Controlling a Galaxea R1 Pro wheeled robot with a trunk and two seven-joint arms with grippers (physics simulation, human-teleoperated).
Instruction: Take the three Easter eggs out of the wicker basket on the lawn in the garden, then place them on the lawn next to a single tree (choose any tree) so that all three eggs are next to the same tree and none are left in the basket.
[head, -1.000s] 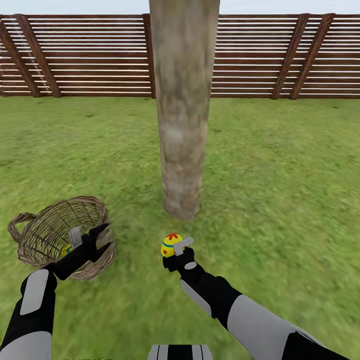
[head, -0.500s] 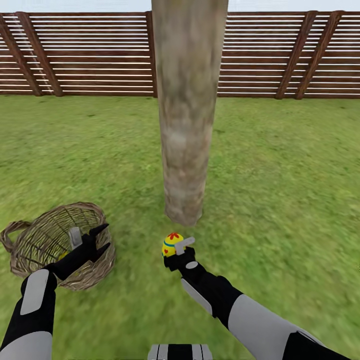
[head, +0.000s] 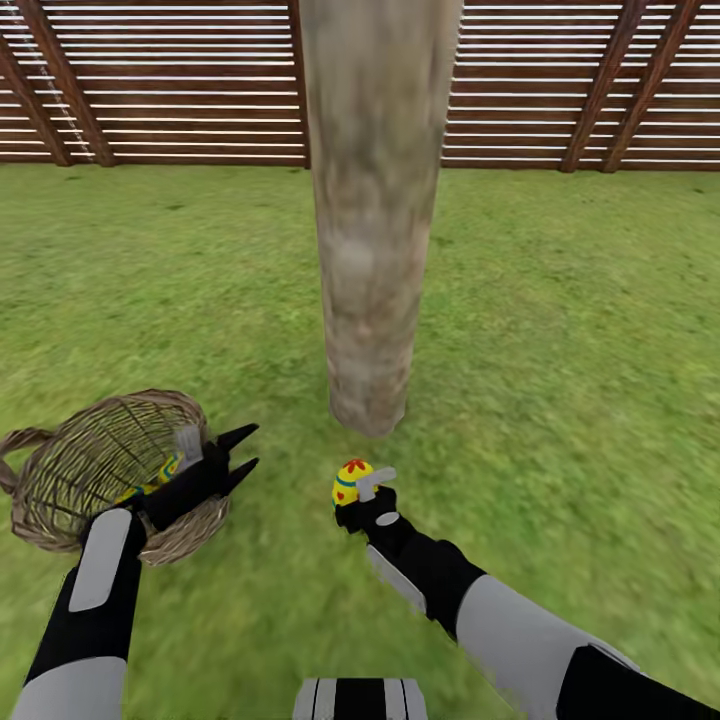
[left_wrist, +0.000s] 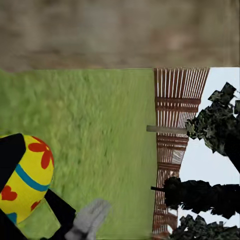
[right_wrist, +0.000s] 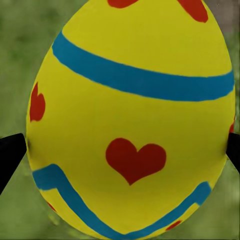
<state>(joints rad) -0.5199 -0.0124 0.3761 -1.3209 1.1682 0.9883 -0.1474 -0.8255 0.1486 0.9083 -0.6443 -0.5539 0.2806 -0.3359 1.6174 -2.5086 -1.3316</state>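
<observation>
Green lawn (head: 560, 330) runs back to a slatted fence (head: 180, 90), with open grass all around. At left the wicker basket (head: 60, 500) holds two eggs (head: 165, 468) beside the left gripper (head: 243, 452), its jaws spread and empty past the rim. Right of it, the right gripper (head: 362, 490) has its jaws clamped on an Easter egg (head: 349, 481) just short of the tree (head: 372, 250).

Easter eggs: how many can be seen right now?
3: one egg in the right pincer near the tree, two in the wicker basket behind the left arm. More may be hidden.
</observation>
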